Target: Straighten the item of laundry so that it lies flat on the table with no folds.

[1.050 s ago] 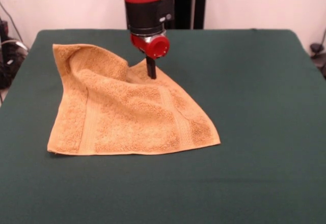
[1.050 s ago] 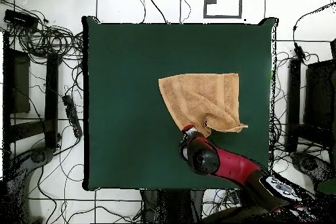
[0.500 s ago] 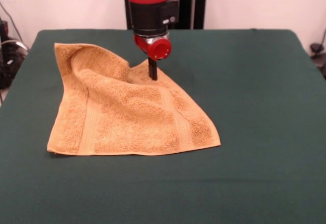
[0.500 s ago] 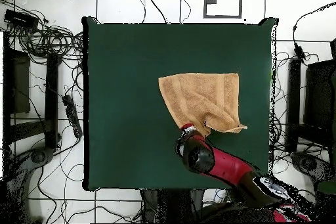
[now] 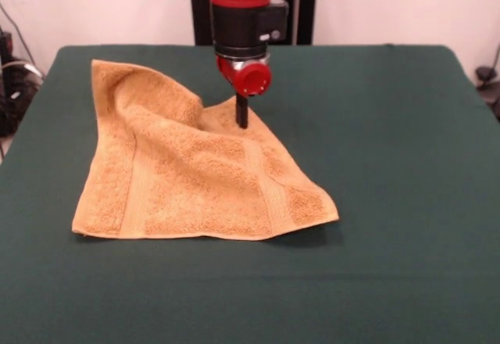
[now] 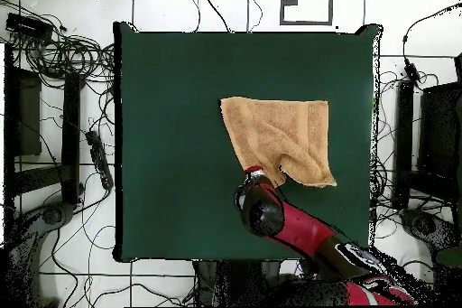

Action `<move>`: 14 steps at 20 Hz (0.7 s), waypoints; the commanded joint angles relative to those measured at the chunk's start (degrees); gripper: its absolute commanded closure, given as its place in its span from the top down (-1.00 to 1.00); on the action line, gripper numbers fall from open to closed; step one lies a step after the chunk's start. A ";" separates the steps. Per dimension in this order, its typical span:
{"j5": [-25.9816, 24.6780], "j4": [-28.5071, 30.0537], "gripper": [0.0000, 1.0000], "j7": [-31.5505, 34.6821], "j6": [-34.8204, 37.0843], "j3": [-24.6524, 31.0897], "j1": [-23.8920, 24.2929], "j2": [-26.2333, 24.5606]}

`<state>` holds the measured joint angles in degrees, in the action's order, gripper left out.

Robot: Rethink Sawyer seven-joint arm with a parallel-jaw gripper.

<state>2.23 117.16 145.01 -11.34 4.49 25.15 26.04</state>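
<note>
Towel (image 5: 195, 172) inspection: the tool (image 5: 241, 114) is standing upright at the cloth's far corner, its dark tip meeting the fabric there. Whether it is pinching that corner or only touching it cannot be told, since the two sides of the tip are reading as one black bar in the front view and the wrist is covering them from overhead. Judging by the placement, the corner is being taken so that the cloth can be drawn away from its bunched side and pulled taut.

The towel is lying on the green surface (image 5: 406, 148), toward the robot's side and off centre, well inside every edge. It is not flat: a raised ridge is running from the far left corner toward the tool, and the near right corner is lifting slightly and casting a shadow. The near left part is resting flat.

Material is orange-tan terry, thick and looped, with smoother woven bands running parallel to two edges. The outline is presenting as a skewed four-sided shape. The surface covering is dark, matte and felt-like, which is likely gripping the pile and resisting sliding.
</note>
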 commanded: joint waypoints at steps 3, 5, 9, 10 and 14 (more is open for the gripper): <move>8.76 -1.38 -1.00 20.81 -8.42 14.49 -4.04 -6.87; 9.28 -1.08 -1.00 21.31 -8.97 15.45 -3.81 -7.03; 10.05 -0.56 -1.00 21.99 -9.46 17.12 -3.47 -7.13; 10.07 -0.57 -1.00 22.18 -9.58 17.59 -3.39 -7.28; 10.33 -0.68 -1.00 22.95 -10.19 19.24 -3.28 -7.85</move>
<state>7.29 118.55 149.31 -20.20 9.80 24.78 24.79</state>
